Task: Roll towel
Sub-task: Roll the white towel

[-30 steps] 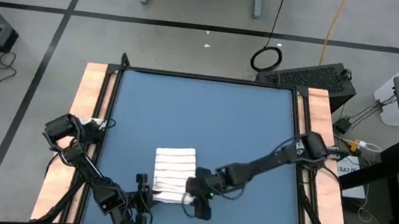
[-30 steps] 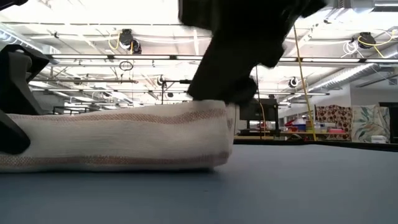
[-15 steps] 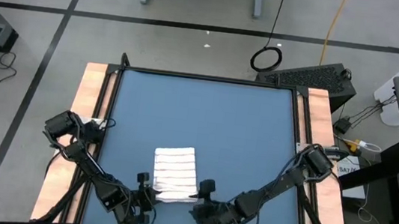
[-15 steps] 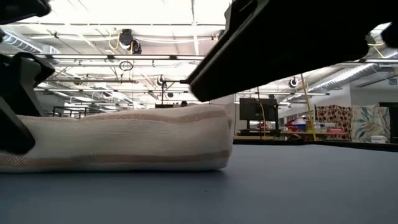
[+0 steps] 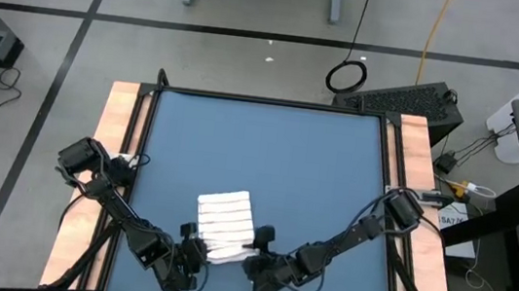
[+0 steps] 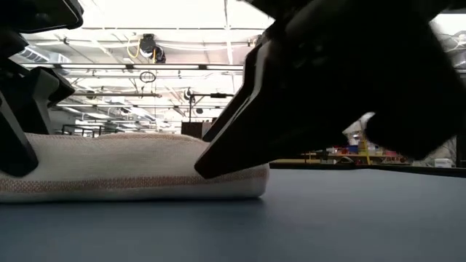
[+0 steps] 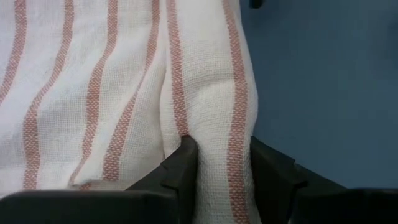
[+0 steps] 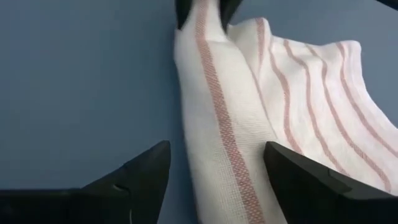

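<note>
The towel (image 5: 224, 218), white with thin reddish stripes, lies folded on the blue table (image 5: 259, 146), near its front edge. Its near edge is turned over into a thick roll (image 8: 214, 124). My left gripper (image 7: 224, 168) is shut on the roll's left end and shows at the left in the low view (image 6: 22, 109). My right gripper (image 8: 217, 174) stands open at the roll's right end, one finger (image 8: 143, 174) on the bare table side and the other (image 8: 298, 177) over the flat striped part. In the low view it (image 6: 240, 145) hides part of the towel. My left gripper pinches the rolled near edge at its left end (image 7: 221, 134) between its two fingers (image 7: 186, 158), several layers thick. The fingers slant down from the table's near left and lie across the roll. The towel rests on the table, slack. Whether my right gripper touches the towel I cannot tell.
Wooden rails (image 5: 119, 130) run along the table's left and right sides. The blue top beyond the towel, toward the far edge (image 5: 269, 105), is bare. Cables and a black case (image 5: 411, 102) lie on the floor behind the table.
My right gripper has come off the top of the towel's right end and turned. It has then sunk to table height beside the roll's right end. My left gripper has kept its hold, and the towel has stayed in place.
</note>
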Controlling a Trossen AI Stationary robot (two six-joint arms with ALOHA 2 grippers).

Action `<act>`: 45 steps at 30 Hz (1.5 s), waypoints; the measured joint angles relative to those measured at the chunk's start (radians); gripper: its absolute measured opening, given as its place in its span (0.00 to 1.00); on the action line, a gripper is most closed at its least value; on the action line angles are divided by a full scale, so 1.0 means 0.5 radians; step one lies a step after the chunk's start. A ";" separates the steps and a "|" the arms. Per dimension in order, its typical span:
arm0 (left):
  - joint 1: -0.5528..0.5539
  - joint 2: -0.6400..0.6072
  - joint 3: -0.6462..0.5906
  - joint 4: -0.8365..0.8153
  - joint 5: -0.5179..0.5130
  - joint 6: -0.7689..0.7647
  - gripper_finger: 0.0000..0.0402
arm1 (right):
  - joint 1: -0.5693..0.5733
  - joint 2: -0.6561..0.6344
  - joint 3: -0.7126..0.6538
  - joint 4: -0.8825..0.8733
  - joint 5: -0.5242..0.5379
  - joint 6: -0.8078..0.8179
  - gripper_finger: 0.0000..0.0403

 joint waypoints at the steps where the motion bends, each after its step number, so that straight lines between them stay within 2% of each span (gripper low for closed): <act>1: 0.000 0.000 0.000 -0.015 0.001 0.000 0.32 | -0.014 0.000 0.000 -0.008 -0.022 -0.001 0.63; 9: -0.001 0.001 -0.001 -0.028 -0.026 0.046 0.32 | -0.122 0.000 0.002 -0.095 -0.335 0.061 0.63; 14: -0.005 0.004 0.017 -0.015 -0.099 0.046 0.34 | -0.172 -0.001 0.003 -0.124 -0.441 0.145 0.61; 18: -0.008 -0.024 0.038 -0.042 -0.151 0.048 0.43 | -0.231 -0.003 0.005 -0.148 -0.531 0.301 0.53; 23: -0.014 -0.098 0.038 -0.046 -0.190 0.062 0.58 | -0.306 -0.011 0.010 -0.205 -0.677 0.478 0.39; 29: -0.027 -0.116 0.043 -0.032 -0.216 0.046 0.70 | -0.385 -0.013 0.009 -0.202 -0.911 0.535 0.26; 35: -0.027 -0.145 0.044 -0.102 -0.263 0.048 0.71 | -0.468 -0.010 0.007 -0.203 -1.208 0.628 0.24; 42: -0.074 -0.161 0.039 0.156 -0.522 0.273 0.71 | -0.568 -0.007 0.005 -0.203 -1.479 0.655 0.25; 45: -0.077 -0.098 0.028 0.167 -0.542 0.261 0.71 | -0.612 -0.007 0.005 -0.209 -1.604 0.706 0.25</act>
